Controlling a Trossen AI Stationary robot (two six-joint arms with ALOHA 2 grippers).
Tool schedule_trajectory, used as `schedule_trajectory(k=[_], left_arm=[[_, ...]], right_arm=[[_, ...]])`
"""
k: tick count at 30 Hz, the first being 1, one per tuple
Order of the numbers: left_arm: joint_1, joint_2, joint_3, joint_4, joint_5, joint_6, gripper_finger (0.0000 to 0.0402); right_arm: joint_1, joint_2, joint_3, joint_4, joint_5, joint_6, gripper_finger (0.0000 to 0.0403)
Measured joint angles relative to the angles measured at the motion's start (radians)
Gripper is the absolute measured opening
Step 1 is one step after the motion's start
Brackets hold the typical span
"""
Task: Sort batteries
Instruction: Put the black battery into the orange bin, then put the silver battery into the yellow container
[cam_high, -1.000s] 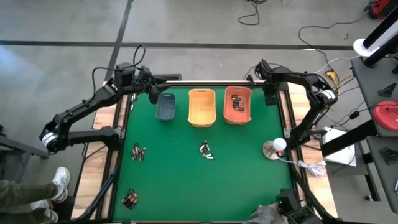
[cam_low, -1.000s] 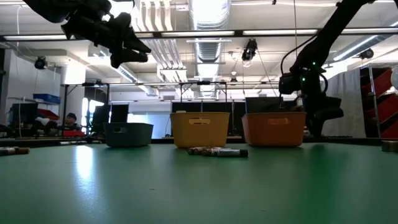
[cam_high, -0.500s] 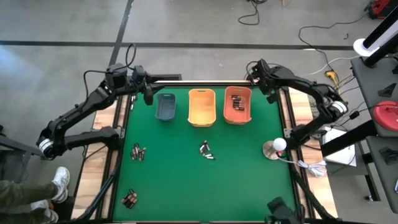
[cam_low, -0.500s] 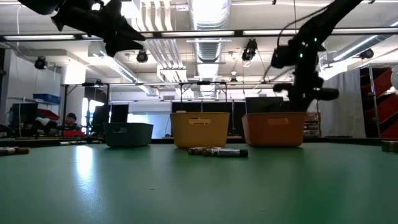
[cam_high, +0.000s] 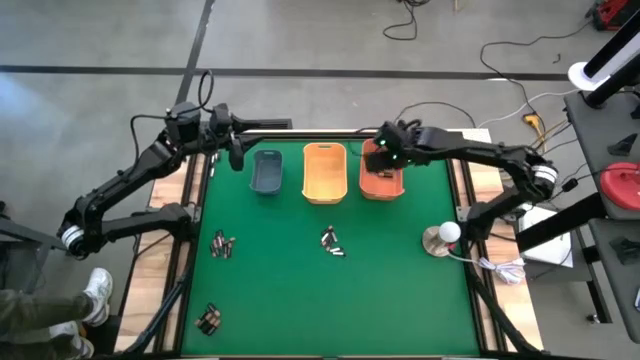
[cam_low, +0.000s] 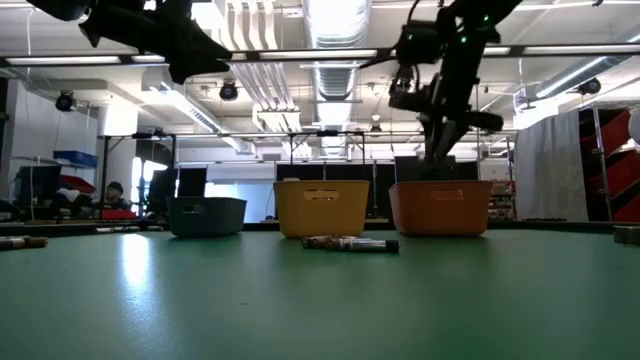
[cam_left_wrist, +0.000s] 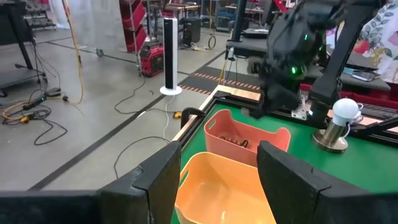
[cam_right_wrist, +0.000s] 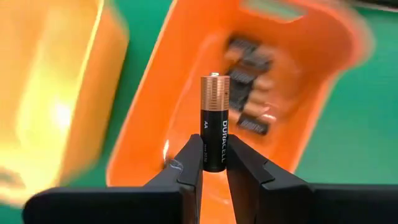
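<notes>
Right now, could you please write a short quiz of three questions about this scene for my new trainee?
1. True or false: the right claw holds a battery.
2. Which bin lies below that claw?
A. grey-blue bin
B. yellow bin
C. orange bin
3. Fill in: the left claw hovers beside the ______ bin.

Key:
1. True; the fingers are shut on an upright cell.
2. C
3. grey-blue
</notes>
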Motion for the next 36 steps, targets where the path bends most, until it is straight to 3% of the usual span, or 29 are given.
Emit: schedule_trajectory(k=[6,10,15,21,26,30,36], left_arm=[[0.000,-0.014,0.001,0.004,0.002,-0.026,0.0191],[0.000,-0.025,0.035,-0.027,0.002,-0.058,0.0191],[0.000,-0.026,0.099,-0.100,0.000,-0.073,0.0191],[0.000,-0.027,0.178,-0.218,-0.025,-0.088,0.0191],[0.000,-0.035,0.278,-0.372,-0.127,-0.059,0.0191],[0.000,-0.043,0.320,-0.405,-0.150,-0.041,0.0191],[0.000,-0.038,0.357,-0.405,-0.151,0.001,0.0191]], right_arm=[[-0.024,0.139,0.026,-0.077,-0.177,-0.477,0.0043],[-0.053,0.235,0.087,-0.203,-0.178,-0.862,0.0043],[-0.102,0.351,0.181,-0.267,-0.165,-1.133,0.0043],[-0.124,0.459,0.234,-0.272,-0.150,-1.282,0.0043],[-0.124,0.488,0.224,-0.287,-0.140,-1.301,0.0053],[-0.128,0.476,0.219,-0.270,-0.056,-1.327,0.0084],[-0.143,0.442,0.218,-0.263,-0.049,-1.337,0.0151]])
